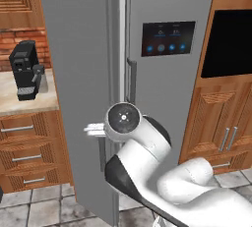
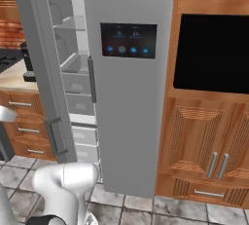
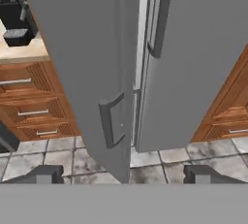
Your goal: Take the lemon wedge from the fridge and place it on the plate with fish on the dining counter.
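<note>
The tall grey fridge (image 1: 167,88) (image 2: 131,102) has a dark touchscreen panel (image 2: 128,40) on its right door. Its left door (image 1: 78,73) (image 3: 87,48) stands ajar. Through the gap in the right base view I see pale shelves and drawers (image 2: 75,68). The lemon wedge is hidden from me. The plate with fish and the dining counter are out of view. My gripper (image 3: 123,175) is open with nothing between its fingers (image 3: 44,174). It sits low in front of the left door's bar handle (image 3: 111,126), apart from it.
A black coffee machine (image 1: 27,69) stands on the marbled worktop (image 1: 24,103) over wooden drawers (image 1: 24,157), left of the fridge. A black wall oven (image 2: 214,53) framed in wood is on the right. The swung-out door edge (image 2: 34,48) juts toward me over the tiled floor (image 3: 160,165).
</note>
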{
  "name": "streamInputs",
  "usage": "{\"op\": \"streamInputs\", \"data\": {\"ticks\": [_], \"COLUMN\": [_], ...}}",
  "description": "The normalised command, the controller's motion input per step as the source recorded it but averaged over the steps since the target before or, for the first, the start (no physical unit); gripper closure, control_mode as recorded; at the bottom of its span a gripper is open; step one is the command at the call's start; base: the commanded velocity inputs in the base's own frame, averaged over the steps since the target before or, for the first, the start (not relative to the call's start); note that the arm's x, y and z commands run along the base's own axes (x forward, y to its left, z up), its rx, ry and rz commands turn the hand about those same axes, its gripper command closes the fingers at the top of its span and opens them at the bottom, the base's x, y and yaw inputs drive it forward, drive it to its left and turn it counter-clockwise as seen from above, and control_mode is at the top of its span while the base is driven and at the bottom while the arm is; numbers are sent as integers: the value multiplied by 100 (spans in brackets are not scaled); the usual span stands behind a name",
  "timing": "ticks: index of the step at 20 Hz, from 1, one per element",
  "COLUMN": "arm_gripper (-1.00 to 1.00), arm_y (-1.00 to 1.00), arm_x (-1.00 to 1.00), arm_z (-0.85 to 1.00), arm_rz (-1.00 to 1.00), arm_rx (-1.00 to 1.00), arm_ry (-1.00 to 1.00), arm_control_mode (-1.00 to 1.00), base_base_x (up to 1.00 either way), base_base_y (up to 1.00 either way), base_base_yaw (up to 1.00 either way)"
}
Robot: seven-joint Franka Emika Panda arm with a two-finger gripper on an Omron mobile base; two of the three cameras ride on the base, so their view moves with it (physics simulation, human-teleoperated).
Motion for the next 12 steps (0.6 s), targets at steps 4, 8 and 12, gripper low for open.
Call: {"op": "streamInputs", "data": {"ticks": [4,8,12], "arm_gripper": [-100,-100,-100], "arm_y": [-100,-100,-63], "arm_x": [-90,-61,-5], "arm_z": [44,28,26], "arm_rz": [3,0,0], "arm_rx": [16,33,29], "arm_ry": [-8,-7,6], "arm_control_mode": [-100,-100,-100], "base_base_x": [0,0,0], "base_base_y": [0,0,0], "base_base_yaw": [0,0,0]}}
